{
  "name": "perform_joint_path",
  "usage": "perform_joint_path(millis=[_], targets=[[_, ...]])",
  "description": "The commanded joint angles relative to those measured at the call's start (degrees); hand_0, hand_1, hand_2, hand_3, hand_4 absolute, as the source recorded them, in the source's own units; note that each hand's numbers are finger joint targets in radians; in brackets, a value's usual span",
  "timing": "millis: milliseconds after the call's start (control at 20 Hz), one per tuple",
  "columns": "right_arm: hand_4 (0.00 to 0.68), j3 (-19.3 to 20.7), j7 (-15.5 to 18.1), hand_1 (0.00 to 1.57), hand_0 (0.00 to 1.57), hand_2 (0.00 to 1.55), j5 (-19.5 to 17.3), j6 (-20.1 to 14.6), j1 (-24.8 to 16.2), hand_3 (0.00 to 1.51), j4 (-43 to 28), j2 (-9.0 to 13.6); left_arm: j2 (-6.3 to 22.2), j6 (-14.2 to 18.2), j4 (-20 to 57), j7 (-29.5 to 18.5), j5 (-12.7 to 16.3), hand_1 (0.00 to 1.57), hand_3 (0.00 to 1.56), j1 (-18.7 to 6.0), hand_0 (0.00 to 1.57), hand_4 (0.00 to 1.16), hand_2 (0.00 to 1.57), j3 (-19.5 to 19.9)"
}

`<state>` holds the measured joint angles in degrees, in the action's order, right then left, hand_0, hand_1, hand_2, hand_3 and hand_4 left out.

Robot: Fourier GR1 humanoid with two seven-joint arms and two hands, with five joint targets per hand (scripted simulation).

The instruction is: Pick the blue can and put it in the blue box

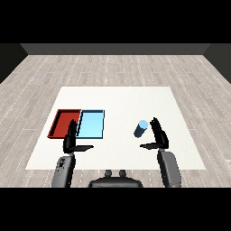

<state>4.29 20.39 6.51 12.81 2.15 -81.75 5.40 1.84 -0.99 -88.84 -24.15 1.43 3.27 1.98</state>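
A blue can [140, 128] stands on the white table [117, 103], right of centre. My right hand [159, 136] is just to its right and slightly nearer me, fingers straight and thumb out toward the can, not touching it. The light blue tray [91, 124] lies left of centre, with nothing in it. My left hand [71, 140] hovers at the near edge of the trays, fingers straight, thumb pointing right, holding nothing.
A red tray [62, 123] lies against the left side of the blue tray. Bare table separates the blue tray from the can. The table's near edge runs beneath both forearms.
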Motion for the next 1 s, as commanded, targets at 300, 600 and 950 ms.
perform_joint_path(millis=[300,600,950], targets=[[0.0,2.1,-1.5,0.0,0.0,0.0,0.5,-0.7,5.9,0.0,6.9,0.3,0.7,-0.2,-2.5,1.7,-0.1,0.0,0.0,0.0,0.0,0.0,0.0,0.0],[0.0,2.4,-1.0,0.0,0.0,0.0,-0.1,-3.6,6.8,0.0,11.1,-1.4,-0.6,1.6,0.2,0.2,-1.7,0.0,0.0,-0.8,0.0,0.0,0.0,-0.8],[0.0,5.8,2.0,0.0,0.0,0.0,0.2,-2.4,15.8,0.0,25.6,2.0,-0.9,0.9,-1.2,0.8,-1.1,0.0,0.0,1.0,0.0,0.0,0.0,-1.5]])
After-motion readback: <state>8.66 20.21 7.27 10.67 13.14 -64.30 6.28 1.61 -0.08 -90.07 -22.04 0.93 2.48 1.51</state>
